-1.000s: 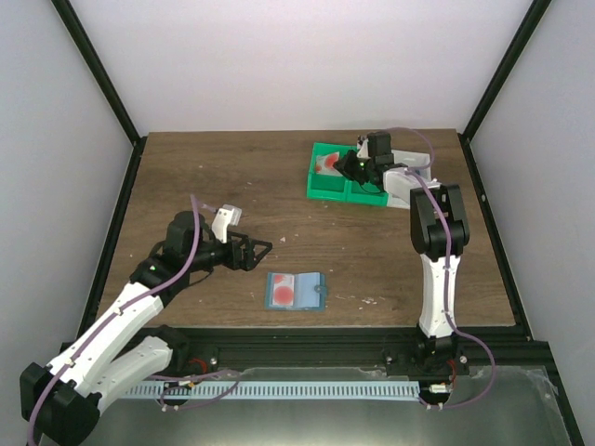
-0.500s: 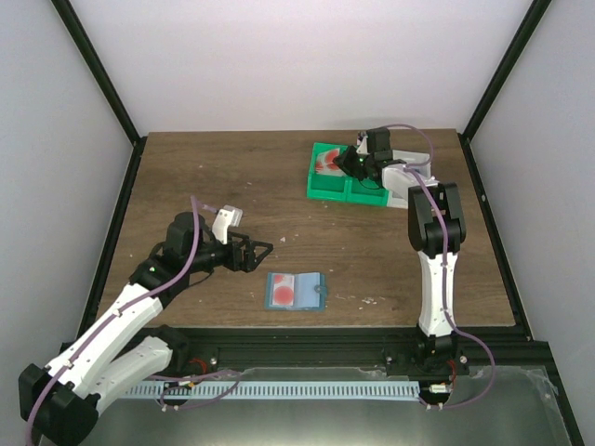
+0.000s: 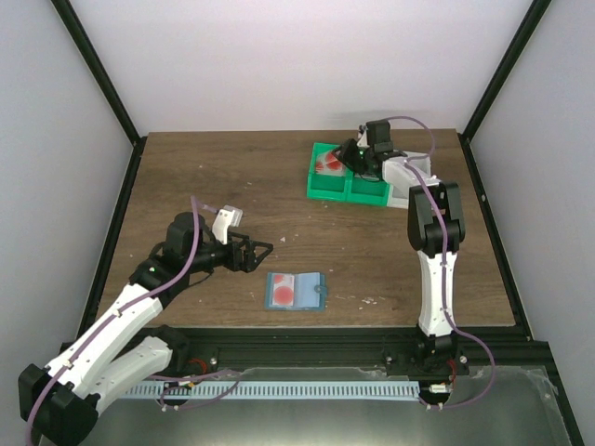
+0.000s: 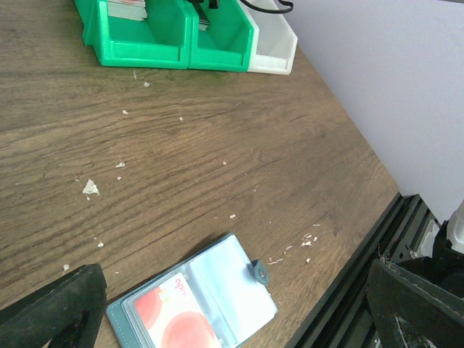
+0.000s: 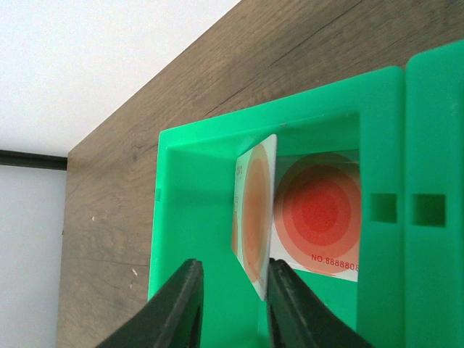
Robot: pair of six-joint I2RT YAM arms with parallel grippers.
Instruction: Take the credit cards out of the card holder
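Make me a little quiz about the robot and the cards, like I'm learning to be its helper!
1. Where is the card holder? A in a green bin; B lying open on the table; C held up in the air.
2. True or false: the left tool is gripping a red card.
3. How many cards show in the green bin at the right tool?
Key: 1 B. 2 False: the left tool is open and holds nothing. 3 Two: one flat card and one card on edge.
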